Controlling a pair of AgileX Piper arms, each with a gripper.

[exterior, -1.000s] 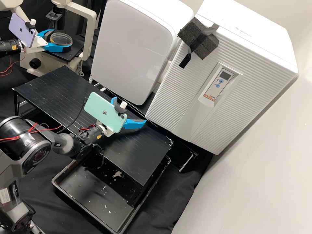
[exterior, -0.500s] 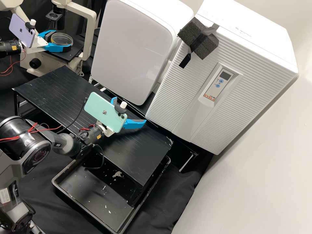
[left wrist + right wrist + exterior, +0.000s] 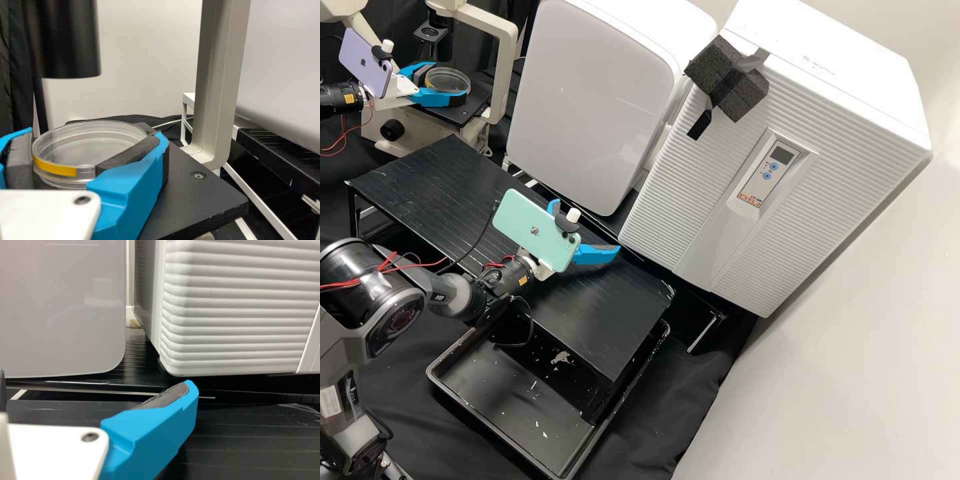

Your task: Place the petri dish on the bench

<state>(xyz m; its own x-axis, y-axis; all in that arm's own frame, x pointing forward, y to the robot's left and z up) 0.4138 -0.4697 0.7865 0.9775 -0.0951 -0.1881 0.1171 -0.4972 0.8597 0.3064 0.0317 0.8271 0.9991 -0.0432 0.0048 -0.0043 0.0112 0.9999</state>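
The clear round petri dish (image 3: 448, 79), with a yellow band on its side, is at the microscope stage at the back left. My left gripper (image 3: 444, 84) is shut on the dish, a finger along either side. In the left wrist view the dish (image 3: 87, 145) sits between the dark pads of my left gripper (image 3: 91, 136); whether its base touches the stage I cannot tell. Over the black bench (image 3: 427, 180) my right gripper (image 3: 585, 228) stands open and empty. The right wrist view shows my right gripper (image 3: 95, 387) with its fingers wide apart above the bench (image 3: 240, 440).
The microscope frame (image 3: 505, 73) rises beside the dish, with its black stage (image 3: 470, 110) below. Two white appliances, one smooth (image 3: 587, 100) and one ribbed (image 3: 693, 193), stand along the bench's far side. A black tray (image 3: 513, 427) lies below the near end.
My left gripper and the dish have shifted very slightly to the right in the high view. The right arm has kept still.
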